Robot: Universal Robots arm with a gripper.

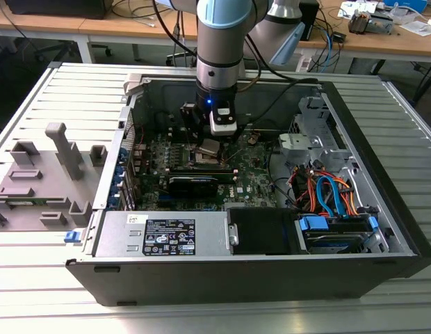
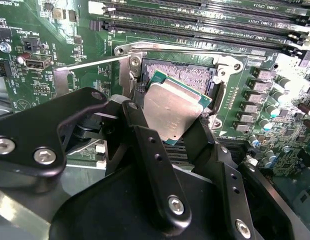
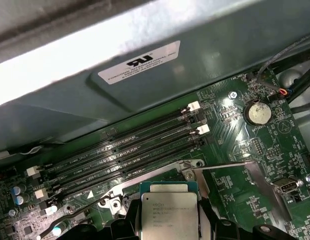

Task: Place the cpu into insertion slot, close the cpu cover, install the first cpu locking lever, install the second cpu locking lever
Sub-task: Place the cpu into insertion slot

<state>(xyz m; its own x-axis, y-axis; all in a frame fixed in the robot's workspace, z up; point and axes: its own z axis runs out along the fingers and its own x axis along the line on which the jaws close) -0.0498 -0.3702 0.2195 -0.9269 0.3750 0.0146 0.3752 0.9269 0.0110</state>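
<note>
**Gripper holds the cpu over the open insertion slot**

Black gripper (image 2: 171, 131) fingers (image 2: 145, 145) fill the foreground of the second wrist view, closed on two opposite edges of the cpu (image 2: 175, 111). The chip's silver-grey top faces the camera. It hangs tilted over the insertion slot (image 2: 187, 75), whose pin field lies uncovered inside a silver metal rim. Whether the chip's low edge touches the slot cannot be told.

In the first wrist view the cpu (image 3: 169, 212) sits square between the gripper (image 3: 169, 228) fingers. A thin silver lever (image 3: 225, 165) sticks out sideways from the slot's corner. Which silver part at the rim is the cover cannot be told.

Just beyond the slot run long black memory slots (image 3: 130, 155) on the green motherboard (image 3: 230, 140), with a round coin battery (image 3: 258, 113) near the board's edge.

In the exterior view the arm (image 1: 219, 42) reaches straight down into the open computer case (image 1: 222, 278), with the gripper (image 1: 214, 141) and cpu (image 1: 210, 147) low over the board. A power supply (image 1: 163, 233) lies along the case's near side, and orange and blue cables (image 1: 327, 195) are towards the exterior view's right. The case rests on a ribbed grey desk (image 1: 49, 292), with a grey fixture (image 1: 42, 174) at the exterior view's left.
</note>
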